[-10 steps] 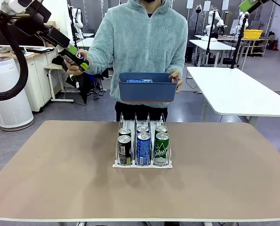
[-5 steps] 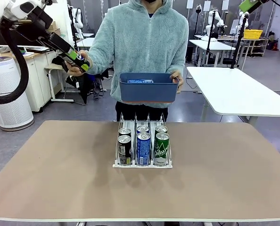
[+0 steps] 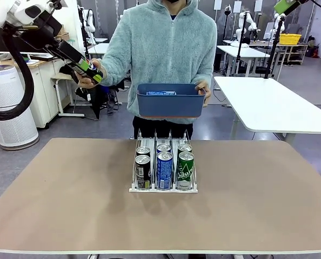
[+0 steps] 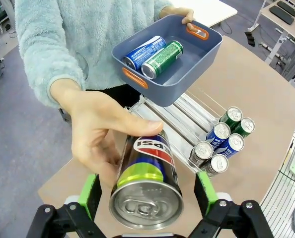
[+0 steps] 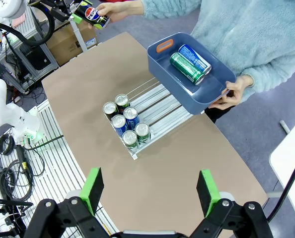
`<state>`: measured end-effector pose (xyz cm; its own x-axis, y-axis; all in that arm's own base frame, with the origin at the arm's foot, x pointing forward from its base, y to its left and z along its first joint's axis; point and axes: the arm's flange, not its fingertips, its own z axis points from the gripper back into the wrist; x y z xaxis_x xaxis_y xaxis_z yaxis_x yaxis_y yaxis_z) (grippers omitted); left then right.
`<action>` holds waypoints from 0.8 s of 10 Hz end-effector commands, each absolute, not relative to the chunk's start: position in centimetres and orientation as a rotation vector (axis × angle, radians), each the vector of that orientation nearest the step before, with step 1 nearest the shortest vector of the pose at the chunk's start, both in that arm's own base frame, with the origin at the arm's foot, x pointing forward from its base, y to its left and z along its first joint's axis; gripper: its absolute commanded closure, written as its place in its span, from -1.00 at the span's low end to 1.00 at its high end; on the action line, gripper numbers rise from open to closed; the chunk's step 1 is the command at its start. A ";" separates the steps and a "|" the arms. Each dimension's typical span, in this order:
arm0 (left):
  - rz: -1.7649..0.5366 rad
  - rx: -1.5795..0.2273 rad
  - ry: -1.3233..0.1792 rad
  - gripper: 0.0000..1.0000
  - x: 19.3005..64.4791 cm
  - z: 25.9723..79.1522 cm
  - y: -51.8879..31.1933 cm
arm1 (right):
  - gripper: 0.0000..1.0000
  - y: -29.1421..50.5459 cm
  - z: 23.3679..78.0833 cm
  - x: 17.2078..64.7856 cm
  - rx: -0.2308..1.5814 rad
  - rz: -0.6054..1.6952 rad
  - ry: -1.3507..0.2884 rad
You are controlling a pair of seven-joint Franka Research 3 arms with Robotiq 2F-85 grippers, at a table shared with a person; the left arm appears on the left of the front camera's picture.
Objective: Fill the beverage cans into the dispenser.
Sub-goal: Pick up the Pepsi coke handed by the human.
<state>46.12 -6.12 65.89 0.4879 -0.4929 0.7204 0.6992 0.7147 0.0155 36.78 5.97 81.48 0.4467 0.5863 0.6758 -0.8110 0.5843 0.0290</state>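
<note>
Left wrist view: the left gripper (image 4: 146, 183) stood spread and unclenched, a black Pepsi can (image 4: 147, 171) between its pads, unpinched, held from the left by the person's hand (image 4: 95, 131). Beyond lay the dispenser (image 4: 184, 116) with six cans (image 4: 227, 141), then the blue bin (image 4: 189, 74) holding two more cans (image 4: 155, 54). The right gripper (image 5: 150, 187) hung released, the dispenser far below.

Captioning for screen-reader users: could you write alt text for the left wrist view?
A person's hand holds a dark Pepsi can between the open jaws of the left gripper, which do not touch it. The other hand holds a blue bin with a blue can and a green can lying inside, near a dispenser holding six upright cans.
</note>
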 end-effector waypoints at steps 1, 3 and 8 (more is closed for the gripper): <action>-0.738 -0.298 -0.769 -1.00 46.1 65.9 -6.0 | -1.00 6.1 81.4 36.6 0.385 0.886 -0.666; -0.741 -0.320 -0.752 0.19 46.1 65.9 -6.1 | -1.00 6.1 81.4 36.6 0.385 0.886 -0.666; -0.729 -0.306 -0.775 0.96 46.0 66.0 -5.9 | -1.00 6.1 81.4 36.6 0.385 0.886 -0.666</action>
